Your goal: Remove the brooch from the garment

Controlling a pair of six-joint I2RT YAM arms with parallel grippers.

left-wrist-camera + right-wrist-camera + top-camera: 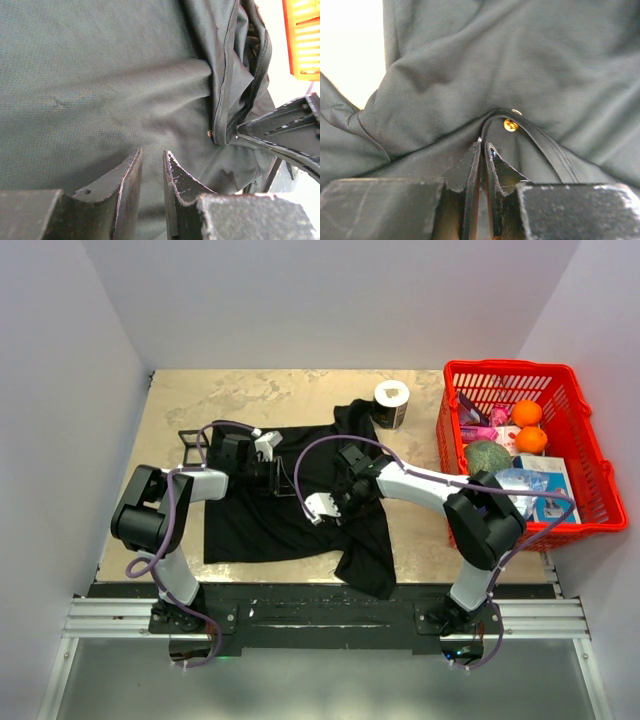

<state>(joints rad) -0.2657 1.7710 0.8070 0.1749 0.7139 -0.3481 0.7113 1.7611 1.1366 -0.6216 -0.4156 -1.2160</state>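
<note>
My right gripper [482,146] pinches a fold of the shirt [520,50] mid-desk, with the brooch [510,125] just beyond its tips. My left gripper [152,156] is narrowly parted and empty over the cloth. A red basket [505,366] lines the right edge.

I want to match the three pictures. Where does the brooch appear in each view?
Top external: not discernible; too small against the garment.
Left wrist: the brooch is a gold speck right of centre, beside the folded hem.
Right wrist: the brooch lies just right of centre, under the hem, above the right gripper.
Shared landmark: that folded hem.
</note>
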